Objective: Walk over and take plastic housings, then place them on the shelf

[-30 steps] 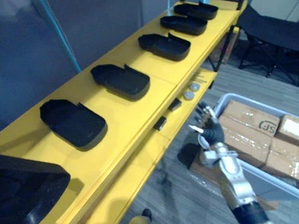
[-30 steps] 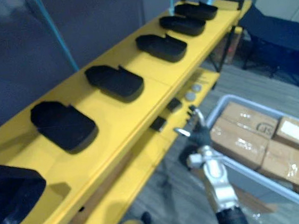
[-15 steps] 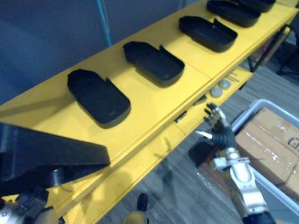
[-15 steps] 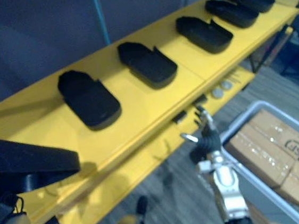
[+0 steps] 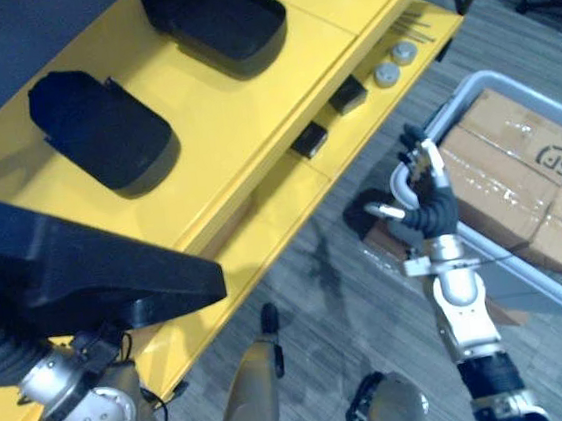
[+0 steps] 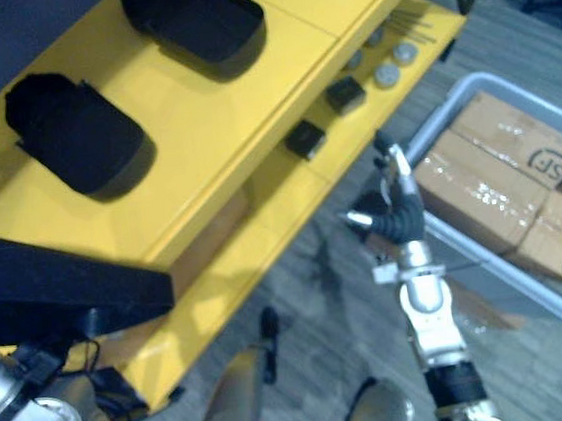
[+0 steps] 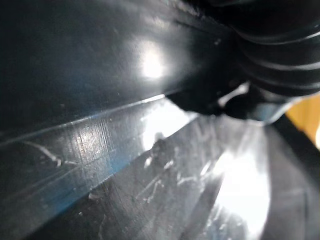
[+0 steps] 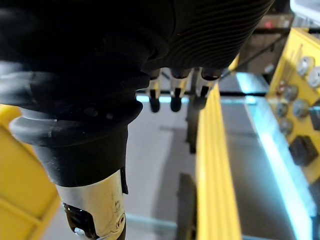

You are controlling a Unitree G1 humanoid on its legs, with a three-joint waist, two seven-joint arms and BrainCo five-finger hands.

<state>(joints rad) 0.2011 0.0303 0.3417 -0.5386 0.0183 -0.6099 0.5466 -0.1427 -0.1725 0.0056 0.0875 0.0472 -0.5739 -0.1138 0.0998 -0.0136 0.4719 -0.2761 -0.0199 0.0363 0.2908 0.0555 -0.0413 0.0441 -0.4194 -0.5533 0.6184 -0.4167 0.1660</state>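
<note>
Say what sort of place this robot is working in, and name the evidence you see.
Probably a factory or warehouse floor: a long yellow shelf carries black plastic housings spaced along it, and a grey bin of taped cardboard boxes stands on the floor beside it.

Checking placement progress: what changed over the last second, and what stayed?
The head camera tilted down toward the yellow shelf, shifting the whole scene. The carried plastic housing, at the left hand, now reaches further into view, overlapping the shelf's near edge. Nothing taken or released. The shelved housings lie unmoved; the right hand still hangs open above the floor.
</note>
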